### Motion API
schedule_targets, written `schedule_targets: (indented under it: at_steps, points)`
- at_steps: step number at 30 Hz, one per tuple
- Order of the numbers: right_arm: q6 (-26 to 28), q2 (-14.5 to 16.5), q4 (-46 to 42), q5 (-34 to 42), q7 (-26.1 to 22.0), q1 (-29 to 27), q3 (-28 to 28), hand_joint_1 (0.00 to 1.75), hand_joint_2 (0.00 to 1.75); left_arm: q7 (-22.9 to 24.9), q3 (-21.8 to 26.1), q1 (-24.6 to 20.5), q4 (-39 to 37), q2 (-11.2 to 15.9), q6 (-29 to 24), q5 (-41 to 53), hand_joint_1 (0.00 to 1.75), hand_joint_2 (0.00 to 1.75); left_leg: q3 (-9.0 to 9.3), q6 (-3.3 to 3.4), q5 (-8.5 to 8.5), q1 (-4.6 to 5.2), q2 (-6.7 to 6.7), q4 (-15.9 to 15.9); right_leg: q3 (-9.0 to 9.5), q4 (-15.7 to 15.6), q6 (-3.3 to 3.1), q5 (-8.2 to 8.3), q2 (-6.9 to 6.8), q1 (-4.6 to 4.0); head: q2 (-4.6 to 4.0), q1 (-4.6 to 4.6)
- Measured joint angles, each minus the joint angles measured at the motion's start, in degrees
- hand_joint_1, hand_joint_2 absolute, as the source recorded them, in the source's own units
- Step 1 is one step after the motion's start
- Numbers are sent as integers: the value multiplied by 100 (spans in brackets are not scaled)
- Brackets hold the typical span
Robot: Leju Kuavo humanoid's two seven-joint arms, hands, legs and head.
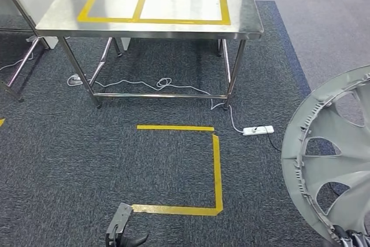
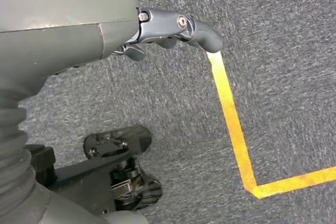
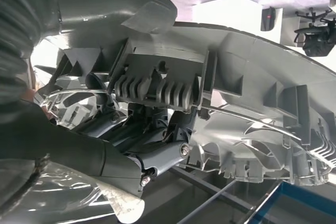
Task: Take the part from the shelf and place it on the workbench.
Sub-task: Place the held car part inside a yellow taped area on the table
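The part is a large grey plastic wheel cover [image 1: 331,154], held up at the right of the head view, its ribbed back facing me. My right hand [image 1: 349,238] grips its lower rim. In the right wrist view the fingers [image 3: 158,153] curl around the cover's rim [image 3: 166,85]. The steel workbench [image 1: 65,13] stands ahead across the carpet, with yellow tape rectangles [image 1: 183,21] on its top. My left hand [image 1: 124,232] hangs low at the bottom edge. In the left wrist view its fingers [image 2: 174,27] are extended over the carpet, holding nothing.
A yellow tape square [image 1: 215,166] marks the grey carpet in front of the workbench. A white power strip [image 1: 258,130] and its cable lie on the floor near the bench's right leg [image 1: 233,73]. Another metal frame [image 1: 17,67] stands at the far left.
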State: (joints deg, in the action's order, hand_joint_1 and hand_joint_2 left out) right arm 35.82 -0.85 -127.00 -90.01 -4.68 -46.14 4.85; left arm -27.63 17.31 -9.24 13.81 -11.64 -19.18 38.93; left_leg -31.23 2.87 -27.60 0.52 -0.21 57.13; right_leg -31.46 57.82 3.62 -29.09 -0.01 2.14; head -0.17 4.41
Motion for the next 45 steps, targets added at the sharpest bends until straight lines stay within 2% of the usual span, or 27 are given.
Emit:
schedule_targets:
  at_steps: [1,4,5,6,7,8,10,15,17,19,20,21,22,24,25,26,29,31,32,34,35,36,37,39,40,42,45]
  points:
    - [0,0,1,1,-2,0,1,175,175,0,0,-3,0,-3,1,0,0,175,32,31,28,-8,5,-60,-101,202,-3,-119,0,-3,0,-8]
    - [-1,0,5,1,-8,1,4,175,175,0,0,3,0,-7,8,0,0,175,50,69,30,12,15,-91,-646,1263,-8,-579,3,-10,0,-14]
    - [-1,0,9,1,-9,0,4,175,175,0,0,9,0,-7,21,-1,0,175,54,67,15,18,14,-86,-757,1457,-2,-601,2,-10,0,-13]
    - [-2,0,13,1,-9,0,4,175,175,-1,0,13,0,-7,41,-1,0,175,62,57,-2,18,11,-77,-763,1439,2,-513,0,-7,0,-12]
    - [-2,0,15,1,-9,1,4,175,175,-1,0,17,0,-8,60,-2,0,175,76,37,-29,14,5,-60,-655,1199,6,-332,-4,-1,0,-14]
    - [-2,0,16,0,-9,2,4,175,175,-2,0,20,0,-9,74,-2,0,175,91,8,-60,7,-1,-31,-474,822,11,-139,-8,7,0,-16]
    - [-2,0,22,0,-10,10,2,175,175,-2,0,21,0,-5,72,-2,0,175,89,-69,-134,22,-10,49,-152,216,-11,39,-1,6,1,-23]
    - [-1,2,32,2,-10,1,-2,175,175,-2,0,14,1,4,52,-2,0,175,72,-202,-256,16,-8,197,-17,79,-192,-26,20,-9,1,8]
    - [-1,2,32,2,-4,3,-1,175,175,-2,0,11,2,4,50,-2,0,175,-165,-276,-498,-11,-2,698,28,70,-255,-54,5,0,1,26]
    - [0,4,32,2,3,6,0,175,175,-2,0,21,1,7,50,-2,0,175,-604,-318,-766,-38,1,1486,68,71,-292,-99,-1,-4,1,35]
    - [0,7,33,2,4,6,-1,175,175,-2,0,32,1,9,50,-2,0,175,-776,-324,-785,-47,1,1742,96,71,-297,-126,4,-6,1,36]
    - [0,9,34,2,3,6,-1,175,175,-2,0,39,0,10,50,-2,0,175,-858,-319,-681,-51,1,1790,134,72,-293,-158,12,-6,1,36]
    - [0,10,35,2,3,5,-2,175,175,-2,0,43,0,12,50,-2,0,175,-835,-303,-469,-52,0,1617,186,71,-282,-195,21,-7,1,36]
    - [0,11,37,2,4,6,-2,175,175,-2,0,44,0,16,50,-2,0,175,-601,-238,28,-36,0,920,289,63,-246,-283,31,-11,2,31]
    - [0,11,37,1,4,9,-2,175,175,-2,0,42,0,18,50,-2,0,175,-477,-202,156,-19,0,620,319,58,-219,-324,36,-16,2,26]
    - [0,11,38,1,4,11,-2,175,175,-1,0,40,0,20,50,-2,0,175,-388,-177,175,-3,1,422,327,52,-193,-356,36,-21,2,19]
    - [0,11,40,1,4,14,-2,175,175,-1,1,39,1,22,48,-3,0,175,-286,-132,40,4,-2,241,360,-10,-103,-405,17,-17,2,9]
    - [0,11,43,1,-1,14,-4,175,175,-2,1,37,3,19,45,-3,0,175,-201,-82,33,-21,-7,147,316,148,-64,-507,5,-21,2,2]
    - [0,11,45,1,-3,14,-4,175,175,-2,0,33,4,16,46,-2,0,175,-157,-53,22,-30,-5,115,180,411,-56,-622,4,-25,2,-4]
    - [0,11,47,1,-6,15,-4,175,175,-2,1,29,4,10,47,-2,0,175,-94,-7,-37,-11,-1,106,-323,1196,-52,-874,4,-40,2,-4]
    - [0,11,50,1,-5,15,-4,175,175,-2,1,33,4,9,48,-2,0,175,-54,5,-76,0,0,107,-564,1498,-51,-900,4,-43,2,-3]
    - [0,11,54,1,-4,14,-3,175,175,-2,1,38,4,8,48,-2,0,175,-1,11,-121,9,-2,107,-725,1619,-54,-810,4,-46,2,-2]
    - [-1,11,58,1,-3,12,-3,175,175,-2,1,42,4,7,48,-2,0,175,65,10,-171,14,-8,107,-771,1514,-62,-602,4,-49,2,-3]
    - [-2,11,63,2,-2,13,-3,175,175,-2,0,47,4,3,48,-1,0,175,213,-11,-286,19,-19,106,-600,865,-95,-64,1,-58,2,-4]
    - [-2,11,62,1,-1,13,-3,175,175,-2,0,43,4,1,48,0,0,175,263,-37,-346,31,-26,118,-466,538,-117,94,-2,-69,2,-11]
    - [-2,11,62,0,0,15,-3,175,175,-1,1,37,4,0,44,0,0,175,300,-96,-419,48,-27,121,-310,246,-169,141,-1,-94,2,-4]
    - [-2,13,61,1,1,6,-4,175,175,0,1,17,6,-1,30,0,0,175,339,-173,-496,52,-16,136,-236,167,-245,85,7,-78,2,21]
